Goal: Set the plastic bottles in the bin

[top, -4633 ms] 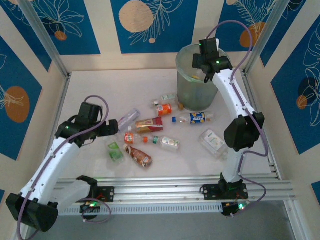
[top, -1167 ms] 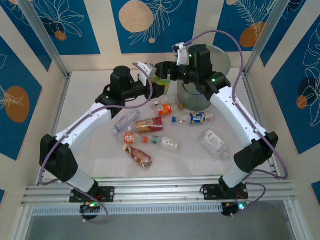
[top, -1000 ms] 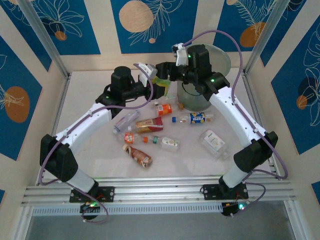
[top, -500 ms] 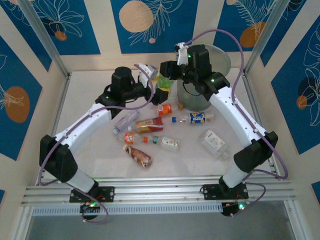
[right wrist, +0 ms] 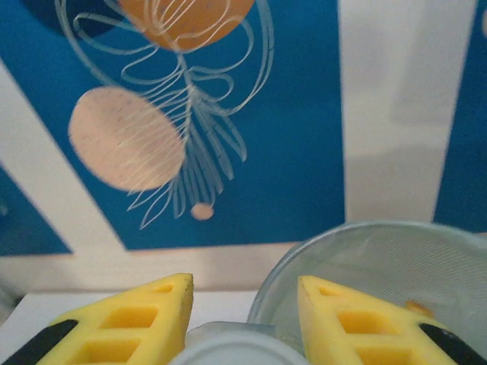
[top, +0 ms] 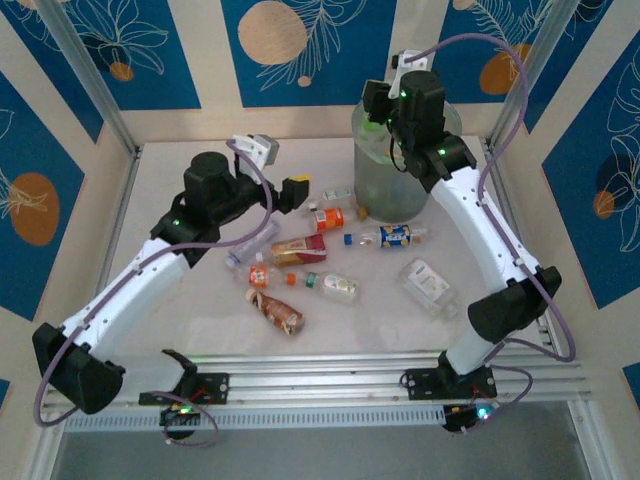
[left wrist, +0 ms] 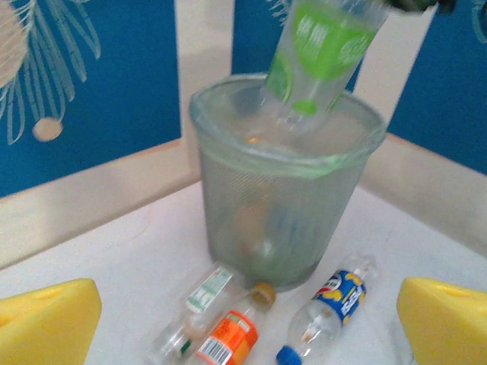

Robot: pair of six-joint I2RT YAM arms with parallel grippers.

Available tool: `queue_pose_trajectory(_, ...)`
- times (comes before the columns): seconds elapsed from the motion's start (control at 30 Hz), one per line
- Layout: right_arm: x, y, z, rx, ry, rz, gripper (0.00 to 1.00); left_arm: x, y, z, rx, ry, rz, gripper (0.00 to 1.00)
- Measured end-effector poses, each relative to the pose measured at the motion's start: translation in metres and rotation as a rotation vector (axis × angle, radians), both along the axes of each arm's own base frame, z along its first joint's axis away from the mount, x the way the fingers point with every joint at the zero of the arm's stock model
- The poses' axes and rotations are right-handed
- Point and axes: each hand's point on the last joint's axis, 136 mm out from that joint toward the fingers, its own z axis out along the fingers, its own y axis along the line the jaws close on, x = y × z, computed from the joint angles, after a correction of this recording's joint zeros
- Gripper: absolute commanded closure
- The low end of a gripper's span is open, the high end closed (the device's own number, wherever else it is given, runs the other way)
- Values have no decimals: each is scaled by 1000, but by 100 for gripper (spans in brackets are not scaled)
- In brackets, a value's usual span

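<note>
A clear bottle with a green label (left wrist: 323, 53) hangs neck-up over the mouth of the grey-green bin (top: 400, 175), its lower end inside the rim. My right gripper (top: 380, 112) is shut on it; in the right wrist view the bottle's clear end (right wrist: 240, 346) sits between the yellow fingers (right wrist: 129, 323), with the bin rim (right wrist: 365, 251) behind. My left gripper (top: 296, 190) stands open and holds nothing, left of the bin (left wrist: 281, 213) and facing it. Several plastic bottles lie on the table, among them an orange-labelled one (top: 327, 217) and a blue-labelled one (top: 395, 236).
More bottles lie across the table's middle: a red-labelled one (top: 298, 249), a brown one (top: 278, 312), a clear one (top: 252, 240) under the left arm and a flattened one (top: 425, 282) at the right. Walls close in the back and both sides.
The left gripper opened, let go of the green-labelled bottle and drew back to the left. The right gripper, shut on that bottle, carried it right to above the bin.
</note>
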Motion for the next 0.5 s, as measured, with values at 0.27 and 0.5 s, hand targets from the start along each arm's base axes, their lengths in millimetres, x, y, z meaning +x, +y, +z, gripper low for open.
queue_pose_trajectory(0.27, 43, -20, -10, -52, 0, -142, 82, -5, 29, -11, 49, 38, 127, 0)
queue_pose_trajectory(0.5, 71, -20, -69, -87, 158, -170, 82, -3, 55, -31, 91, 153, 275, 0)
